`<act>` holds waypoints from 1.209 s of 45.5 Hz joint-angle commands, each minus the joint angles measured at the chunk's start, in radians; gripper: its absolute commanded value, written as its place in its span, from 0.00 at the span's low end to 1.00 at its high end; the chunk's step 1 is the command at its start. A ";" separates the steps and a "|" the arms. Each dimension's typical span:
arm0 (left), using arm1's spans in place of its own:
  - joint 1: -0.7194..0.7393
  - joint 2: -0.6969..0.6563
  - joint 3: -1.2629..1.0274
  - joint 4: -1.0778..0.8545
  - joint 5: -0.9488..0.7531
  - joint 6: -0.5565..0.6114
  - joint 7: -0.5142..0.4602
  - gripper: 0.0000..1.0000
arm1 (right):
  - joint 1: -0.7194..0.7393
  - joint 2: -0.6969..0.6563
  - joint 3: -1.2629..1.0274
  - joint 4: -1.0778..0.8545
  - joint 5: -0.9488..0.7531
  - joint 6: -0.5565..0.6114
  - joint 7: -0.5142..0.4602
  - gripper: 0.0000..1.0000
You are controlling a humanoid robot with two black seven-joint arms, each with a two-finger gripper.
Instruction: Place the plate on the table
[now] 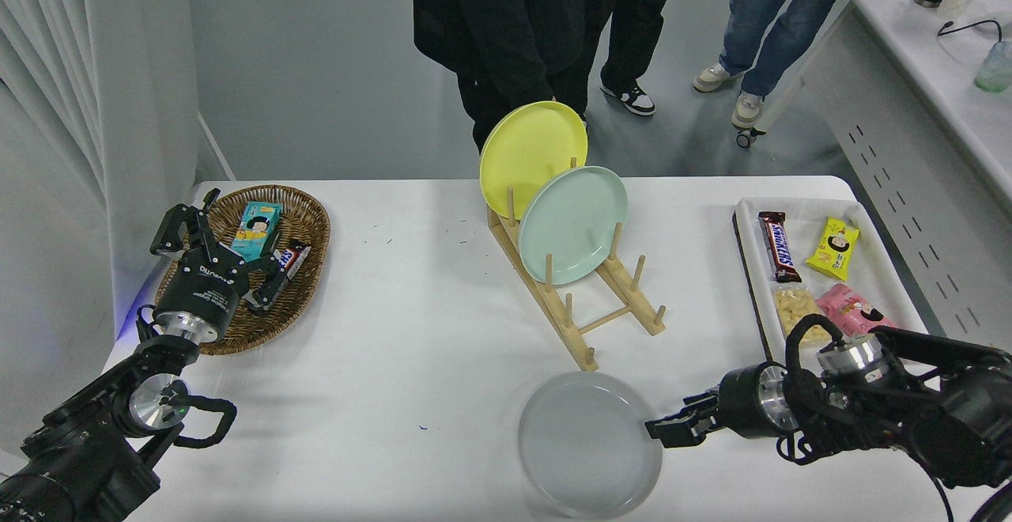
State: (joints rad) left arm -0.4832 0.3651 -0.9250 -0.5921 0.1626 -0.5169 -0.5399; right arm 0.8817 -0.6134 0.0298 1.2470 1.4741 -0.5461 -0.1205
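The round light-grey plate [585, 443] lies nearly flat, low over the white table [411, 332] near its front edge, with a thin shadow under its near rim. My right gripper [661, 429] comes in from the right and is opening at the plate's right rim. I cannot tell whether the plate touches the table top. My left gripper [217, 257] is parked open over the wicker basket at the left.
A wooden rack [589, 312] just behind the grey plate holds a yellow plate [530, 146] and a mint-green plate [573, 221]. The wicker basket [304, 213] holds snacks at left. A white tray [747, 269] of snacks is at right. People stand at the far side.
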 commanded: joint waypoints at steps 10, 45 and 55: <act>0.000 0.000 0.000 0.000 0.000 0.000 0.000 0.98 | 0.112 -0.077 -0.007 0.040 -0.021 0.047 -0.019 1.00; 0.000 0.000 -0.002 0.000 0.000 0.000 0.000 0.98 | 0.254 -0.086 0.111 0.014 -0.730 0.162 -0.116 1.00; 0.000 0.000 -0.002 0.001 0.000 0.000 0.000 0.98 | 0.192 -0.077 0.235 -0.092 -1.058 0.406 -0.116 1.00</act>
State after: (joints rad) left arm -0.4832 0.3654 -0.9263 -0.5919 0.1626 -0.5169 -0.5399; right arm 1.1172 -0.6952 0.1500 1.2370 0.7464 -0.3368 -0.2328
